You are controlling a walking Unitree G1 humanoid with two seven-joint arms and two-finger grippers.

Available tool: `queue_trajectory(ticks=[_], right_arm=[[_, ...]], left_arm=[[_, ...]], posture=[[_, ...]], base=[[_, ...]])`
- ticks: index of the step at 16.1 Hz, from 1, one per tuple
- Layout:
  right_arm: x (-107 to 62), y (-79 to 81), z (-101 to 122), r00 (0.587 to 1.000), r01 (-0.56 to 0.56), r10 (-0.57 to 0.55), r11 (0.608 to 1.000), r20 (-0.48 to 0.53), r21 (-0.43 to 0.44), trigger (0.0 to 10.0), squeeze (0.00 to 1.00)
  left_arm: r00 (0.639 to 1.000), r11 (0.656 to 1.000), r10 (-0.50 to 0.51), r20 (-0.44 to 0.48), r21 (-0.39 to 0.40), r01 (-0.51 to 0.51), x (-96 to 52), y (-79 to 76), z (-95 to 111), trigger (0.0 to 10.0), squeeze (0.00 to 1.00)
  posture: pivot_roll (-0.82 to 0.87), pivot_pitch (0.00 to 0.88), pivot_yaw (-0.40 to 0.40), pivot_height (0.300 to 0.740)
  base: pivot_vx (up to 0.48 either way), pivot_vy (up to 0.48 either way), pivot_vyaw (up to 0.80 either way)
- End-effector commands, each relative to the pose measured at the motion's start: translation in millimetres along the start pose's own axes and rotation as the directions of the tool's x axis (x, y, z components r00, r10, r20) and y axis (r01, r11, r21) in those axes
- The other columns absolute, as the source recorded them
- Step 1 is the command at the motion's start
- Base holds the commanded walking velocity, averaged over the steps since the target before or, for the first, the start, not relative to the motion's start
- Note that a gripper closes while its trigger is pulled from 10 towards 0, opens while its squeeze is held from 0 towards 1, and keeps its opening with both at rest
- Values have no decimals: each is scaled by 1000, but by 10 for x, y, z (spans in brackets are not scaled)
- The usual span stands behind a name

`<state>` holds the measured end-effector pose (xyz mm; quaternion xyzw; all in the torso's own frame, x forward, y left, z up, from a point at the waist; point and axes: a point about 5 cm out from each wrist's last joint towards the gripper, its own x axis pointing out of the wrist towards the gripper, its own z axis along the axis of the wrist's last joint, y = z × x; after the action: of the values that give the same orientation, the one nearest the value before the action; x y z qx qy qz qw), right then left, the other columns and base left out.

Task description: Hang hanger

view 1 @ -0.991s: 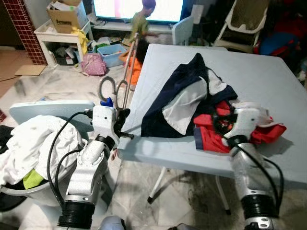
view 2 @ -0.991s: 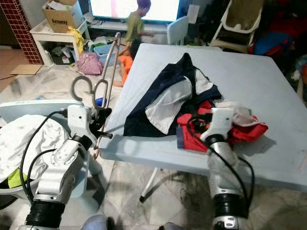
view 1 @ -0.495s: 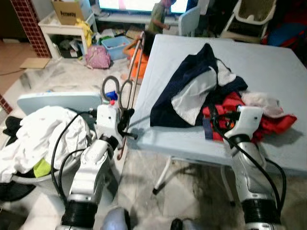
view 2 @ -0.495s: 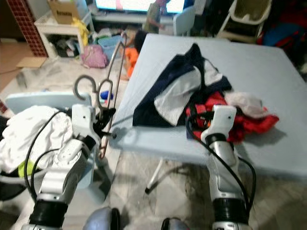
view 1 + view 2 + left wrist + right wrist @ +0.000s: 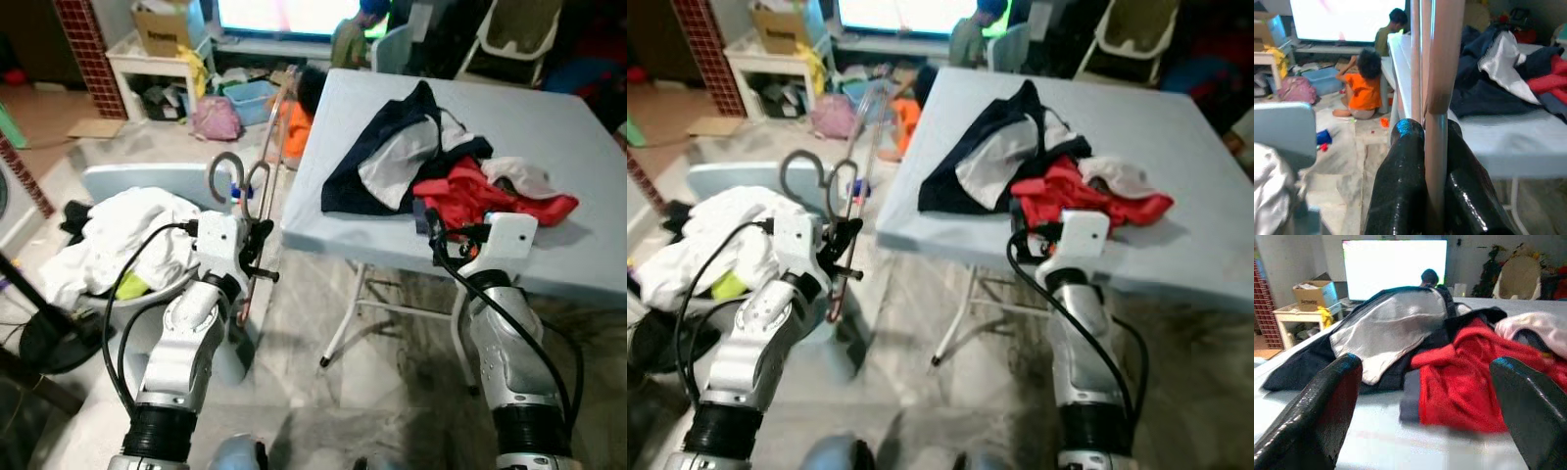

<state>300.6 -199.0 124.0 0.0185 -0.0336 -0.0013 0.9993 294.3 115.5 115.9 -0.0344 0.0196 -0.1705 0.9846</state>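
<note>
Messy living room floor, with a bright television (image 5: 294, 12) at the back and two people sitting low in front of it, lies all around your robot. Beside you stands a pale blue folding table (image 5: 588, 245) with a heap of dark blue, white and red clothes (image 5: 441, 166) on top. Your left gripper (image 5: 257, 257) is squeezed tight on a bundle of thin pinkish metal hangers with grey hooks (image 5: 257, 191). You can see this best in the left wrist view, where the two black fingers (image 5: 1400, 196) pinch a rod (image 5: 1436, 98) between them. The hangers stand nearly upright from the gripper, long side pointing up and away toward the television, hooks just above the gripper on your left side. So the left arm has the hangers, and any hanging move must be made by that arm. No rail or bar to hang them on can be made out near you. Your right gripper (image 5: 1425, 396) holds nothing, with its fingers spread wide apart, and it points at the red cloth at the near edge of the table. Compared with a second ago, the camera has pulled back from the table, so more floor shows. A white pile of laundry in a basket (image 5: 127, 230) now sits closer to the middle on your left. The left gripper keeps the same tight hold.
</note>
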Motion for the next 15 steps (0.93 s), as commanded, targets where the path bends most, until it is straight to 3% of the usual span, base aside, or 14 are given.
queue_trajectory(ticks=[1, 9, 10, 11, 12, 13, 14, 15], right_arm=[[10, -20, 19, 1000, 10, -10, 1000, -1, -7, 10000, 1000], [33, -24, 24, 1000, -11, 11, 1000, -10, -28, 10000, 1000], [54, -9, 24, 998, -64, 63, 997, -23, -44, 10000, 1000], [54, -6, -20, 983, -171, 166, 983, -82, -61, 10000, 953], [37, -2, -46, 970, -225, 217, 972, -112, -71, 10000, 843], [14, 4, -60, 954, -282, 268, 954, -133, -101, 10000, 498], [-43, 13, -97, 912, -394, 365, 906, -186, -156, 10000, 0], [-67, 16, -118, 892, -435, 398, 884, -213, -169, 10000, 0]], left_arm=[[1000, 1000, -20, 4, 2, 20, 8, -41, 13, 10000, 0], [998, 999, -52, -34, 15, 53, 3, -66, -41, 10000, 0], [988, 991, -121, -94, 50, 126, -14, -96, -120, 10000, 0], [945, 953, -267, -186, 93, 288, -96, -142, -228, 10000, 0], [932, 941, -297, -210, 105, 323, -121, -132, -251, 10000, 0], [918, 929, -321, -234, 109, 353, -142, -115, -274, 10000, 0], [885, 903, -376, -276, 104, 417, -187, -88, -310, 10000, 0], [868, 891, -402, -291, 97, 444, -209, -82, -323, 10000, 0]], posture=[[30, 0, -18, 740], [32, 0, -19, 740], [31, 0, -20, 740], [31, 0, -20, 740], [30, 0, -16, 740], [30, 0, -16, 740], [27, 0, -11, 740], [27, 0, -11, 740]], base=[[-285, 0, 0], [-247, 0, 0], [0, 0, 0], [0, 0, 0], [0, 0, 0], [0, 0, 0], [0, 0, 0], [0, 0, 0]])
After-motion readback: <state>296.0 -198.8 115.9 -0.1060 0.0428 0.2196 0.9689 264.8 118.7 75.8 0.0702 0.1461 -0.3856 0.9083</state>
